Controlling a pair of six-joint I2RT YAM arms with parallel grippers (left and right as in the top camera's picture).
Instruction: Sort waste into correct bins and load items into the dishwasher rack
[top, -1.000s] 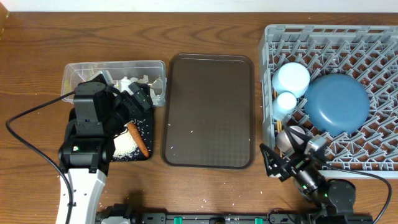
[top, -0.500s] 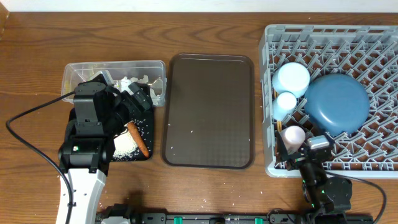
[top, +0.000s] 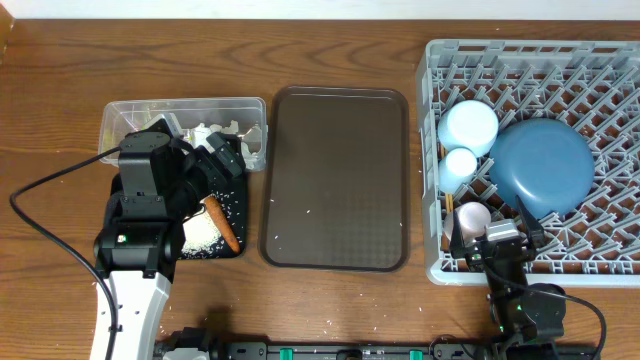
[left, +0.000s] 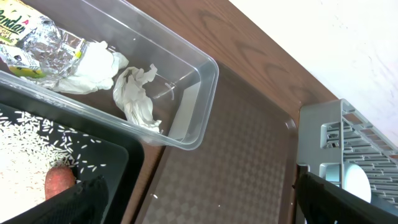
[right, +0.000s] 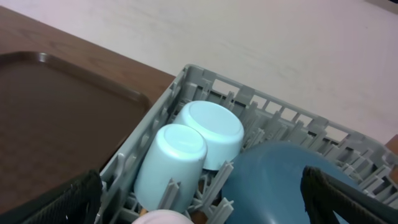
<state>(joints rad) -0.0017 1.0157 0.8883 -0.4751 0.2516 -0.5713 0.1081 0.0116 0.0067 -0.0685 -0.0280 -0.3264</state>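
Observation:
The clear tub (top: 185, 108) holds crumpled tissue (left: 137, 96), a silvery packet (left: 46, 46) and a yellow-green wrapper (left: 13, 26). The black tray (top: 232, 195) holds the orange carrot (top: 222, 225) and white rice (top: 200, 235). My left gripper (top: 222, 165) hovers over the black tray, open and empty; it also shows in the left wrist view (left: 199, 211). In the grey rack (top: 600, 60) lie the light-blue bowl (top: 468, 127), the light-blue cup (top: 460, 165), the dark-blue bowl (top: 540, 165) and the pinkish cup (top: 474, 216). My right gripper (top: 500, 238) is open at the rack's front left, close by the pinkish cup.
The large brown serving tray (top: 335, 180) lies between the bins and the rack, with a few rice grains on it. A black cable (top: 40, 190) loops left of the left arm. Some rice grains lie on the table at the front.
My right arm has swung right from the rack's front-left corner to sit at the rack's front edge by the pinkish cup. The left arm has not moved.

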